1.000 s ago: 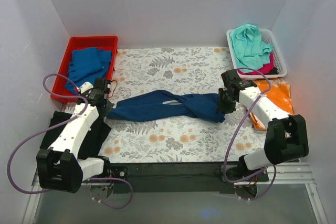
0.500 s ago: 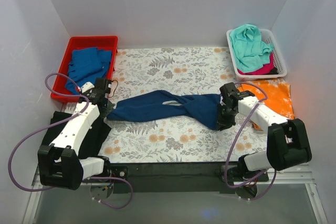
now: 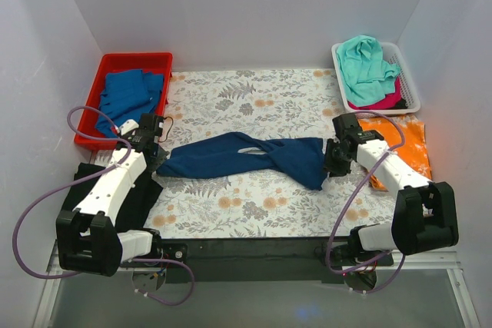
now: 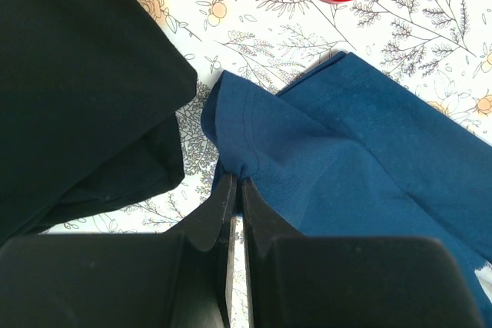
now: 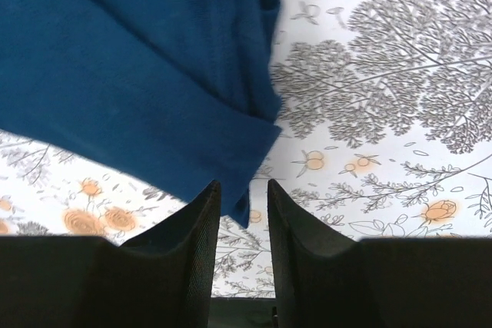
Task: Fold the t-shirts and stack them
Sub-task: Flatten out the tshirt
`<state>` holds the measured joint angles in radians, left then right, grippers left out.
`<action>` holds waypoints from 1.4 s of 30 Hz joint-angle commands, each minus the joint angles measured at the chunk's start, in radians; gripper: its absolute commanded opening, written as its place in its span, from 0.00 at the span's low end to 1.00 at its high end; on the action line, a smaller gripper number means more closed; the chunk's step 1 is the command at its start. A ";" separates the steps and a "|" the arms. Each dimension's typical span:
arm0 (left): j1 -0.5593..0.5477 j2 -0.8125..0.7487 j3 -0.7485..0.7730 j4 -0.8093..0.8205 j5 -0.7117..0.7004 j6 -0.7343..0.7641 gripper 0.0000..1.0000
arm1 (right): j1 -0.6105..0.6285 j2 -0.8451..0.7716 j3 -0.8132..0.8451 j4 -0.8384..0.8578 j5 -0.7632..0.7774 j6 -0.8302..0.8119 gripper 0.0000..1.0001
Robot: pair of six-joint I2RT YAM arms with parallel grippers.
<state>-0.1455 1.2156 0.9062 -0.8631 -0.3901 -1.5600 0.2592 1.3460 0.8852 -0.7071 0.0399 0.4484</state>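
Navy blue cloth t-shirt (image 3: 231, 156), twisted: left gripper (image 4: 237, 183) pinches its edge; right gripper (image 5: 244, 193) stands parted astride a corner, which may slip free.

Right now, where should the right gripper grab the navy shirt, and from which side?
Grip the shirt at its right-end corner, from the right, low over the table. The layers narrow to a point there with bare table beyond, and the open right gripper straddles its tip. The left gripper holds the other end.
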 commanded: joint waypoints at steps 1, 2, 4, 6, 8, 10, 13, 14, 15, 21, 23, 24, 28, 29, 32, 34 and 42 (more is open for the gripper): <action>0.006 -0.030 0.005 -0.001 0.007 -0.005 0.00 | -0.055 -0.019 -0.057 0.078 -0.059 0.032 0.37; 0.006 -0.031 0.005 -0.001 0.007 -0.005 0.00 | -0.072 -0.019 -0.067 0.099 -0.073 0.033 0.38; 0.006 -0.033 0.003 -0.001 0.010 -0.005 0.00 | -0.086 -0.015 -0.095 0.141 -0.112 0.039 0.38; 0.006 -0.036 0.003 0.001 0.008 -0.006 0.00 | -0.104 -0.011 -0.118 0.176 -0.133 0.042 0.38; 0.006 -0.041 0.002 0.001 0.008 -0.003 0.00 | -0.126 -0.010 -0.138 0.204 -0.170 0.041 0.38; 0.006 -0.047 0.002 -0.002 0.005 -0.005 0.00 | -0.138 -0.010 -0.164 0.245 -0.213 0.042 0.38; 0.006 -0.050 -0.001 -0.002 0.003 -0.005 0.00 | -0.152 -0.001 -0.189 0.293 -0.244 0.047 0.38; 0.006 -0.048 0.000 -0.002 0.003 -0.005 0.00 | -0.158 0.002 -0.195 0.302 -0.247 0.049 0.38; 0.006 -0.051 0.000 -0.004 0.003 -0.005 0.00 | -0.158 0.004 -0.201 0.313 -0.250 0.049 0.37; 0.006 -0.050 0.000 0.001 0.002 -0.002 0.00 | -0.169 0.024 -0.209 0.356 -0.241 0.047 0.36; 0.006 -0.050 -0.001 0.002 0.002 -0.002 0.00 | -0.172 0.038 -0.201 0.357 -0.226 0.042 0.36; 0.006 -0.050 -0.001 0.003 0.003 -0.002 0.00 | -0.173 0.041 -0.197 0.356 -0.221 0.041 0.36; 0.006 -0.054 -0.004 0.001 0.002 -0.005 0.00 | -0.176 0.058 -0.196 0.353 -0.190 0.036 0.33; 0.006 -0.054 -0.004 -0.001 0.002 -0.005 0.00 | -0.178 0.062 -0.198 0.353 -0.190 0.036 0.32; 0.006 -0.056 -0.007 0.001 0.000 -0.006 0.00 | -0.176 0.074 -0.195 0.347 -0.192 0.036 0.21; 0.006 -0.057 -0.006 -0.002 -0.001 -0.006 0.00 | -0.178 0.067 -0.189 0.333 -0.180 0.038 0.11; 0.006 -0.057 0.008 -0.008 -0.015 -0.005 0.00 | -0.176 0.021 -0.127 0.216 -0.106 0.024 0.01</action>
<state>-0.1455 1.1885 0.9062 -0.8619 -0.3840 -1.5600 0.0860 1.4082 0.7074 -0.4282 -0.1219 0.4900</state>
